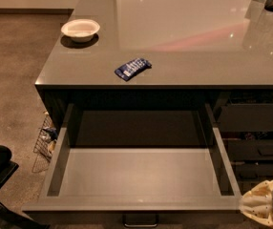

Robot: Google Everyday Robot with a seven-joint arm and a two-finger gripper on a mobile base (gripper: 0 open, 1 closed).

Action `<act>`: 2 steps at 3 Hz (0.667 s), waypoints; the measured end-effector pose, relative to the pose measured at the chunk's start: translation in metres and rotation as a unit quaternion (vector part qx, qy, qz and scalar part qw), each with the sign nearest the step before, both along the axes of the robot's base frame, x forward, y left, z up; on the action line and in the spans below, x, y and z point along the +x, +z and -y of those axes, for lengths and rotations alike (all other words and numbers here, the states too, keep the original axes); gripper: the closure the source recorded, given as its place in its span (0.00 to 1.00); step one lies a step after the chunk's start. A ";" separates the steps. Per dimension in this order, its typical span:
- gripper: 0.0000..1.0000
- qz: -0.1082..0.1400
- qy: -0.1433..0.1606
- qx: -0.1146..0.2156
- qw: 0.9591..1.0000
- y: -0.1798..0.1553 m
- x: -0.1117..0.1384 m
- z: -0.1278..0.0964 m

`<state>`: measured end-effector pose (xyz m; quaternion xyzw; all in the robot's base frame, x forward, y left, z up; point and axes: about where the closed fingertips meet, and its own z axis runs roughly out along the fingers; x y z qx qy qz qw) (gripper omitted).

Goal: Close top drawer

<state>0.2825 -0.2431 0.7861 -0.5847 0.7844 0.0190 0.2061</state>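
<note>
Wide, shallow grey top drawer (136, 175) is pulled well out from under the smooth grey glossy countertop (198, 66), flat interior facing up; small metal bar handle (140, 220) sits centre of its front panel at the bottom edge of the view. Cream-coloured gripper (263, 203) is low at bottom right, just beside the drawer's front right corner, partly cut off by the frame; it's pressed together.

On the counter: round white bowl (80, 29) near the left edge, crumpled blue & white snack packet (132, 68) near the front edge, well apart from the bowl. Narrower dark drawers (256, 118) are stacked to the right. Brown concrete floor (12, 80) on the left, w/ a wire basket (45, 140) against the cabinet side.
</note>
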 end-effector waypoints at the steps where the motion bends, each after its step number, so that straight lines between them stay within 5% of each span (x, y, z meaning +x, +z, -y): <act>1: 1.00 -0.004 -0.001 0.003 1.000 -0.007 -0.002 -0.001; 2: 1.00 -0.017 -0.006 0.041 0.999 -0.037 -0.018 -0.010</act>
